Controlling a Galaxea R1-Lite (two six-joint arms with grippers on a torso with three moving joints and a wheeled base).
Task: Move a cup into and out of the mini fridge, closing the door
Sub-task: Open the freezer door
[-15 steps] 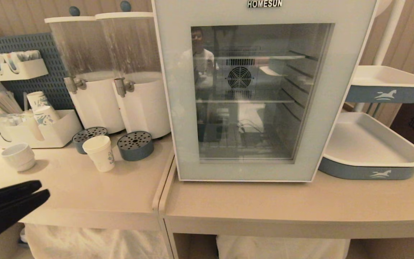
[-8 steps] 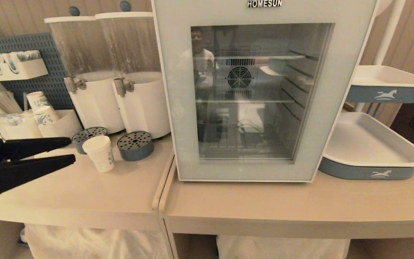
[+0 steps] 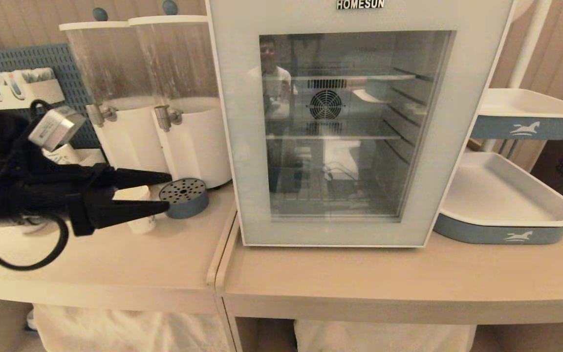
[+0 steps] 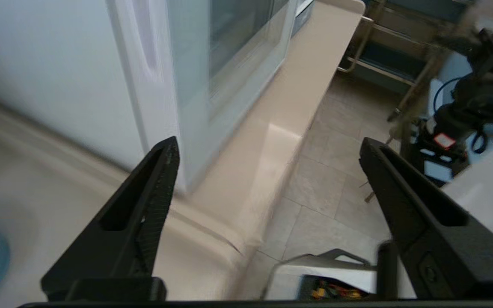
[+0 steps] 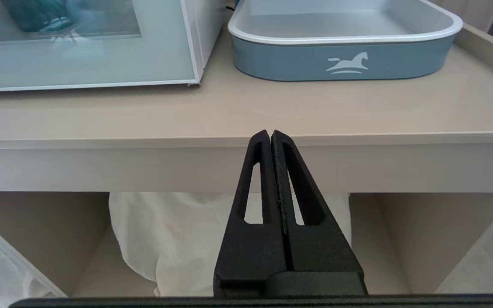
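Note:
The mini fridge (image 4: 54, 72) stands on the counter with its door (image 3: 462, 127) closed. Its wire shelves show through the glass. The cup (image 3: 140, 224) stands on the left counter in front of the drink dispensers, mostly hidden behind my left gripper (image 3: 168, 192). That gripper reaches level across it towards the fridge's left edge, open and empty. In the left wrist view the left gripper (image 4: 268, 143) has the door's edge (image 4: 186, 85) just ahead of one finger. My right gripper (image 5: 269, 133) is shut and empty, parked below the counter's front edge.
Two drink dispensers (image 3: 191, 102) with a round drip tray (image 3: 184, 197) stand left of the fridge. Blue-and-white trays (image 3: 504, 234) sit stacked on a rack at its right. A seam (image 3: 220, 254) divides the two counters. White cloth hangs under them.
My left arm came in from the lower left corner and swept right over the counter to the cup, its jaws spreading wider. It now covers the cup and the left drip tray.

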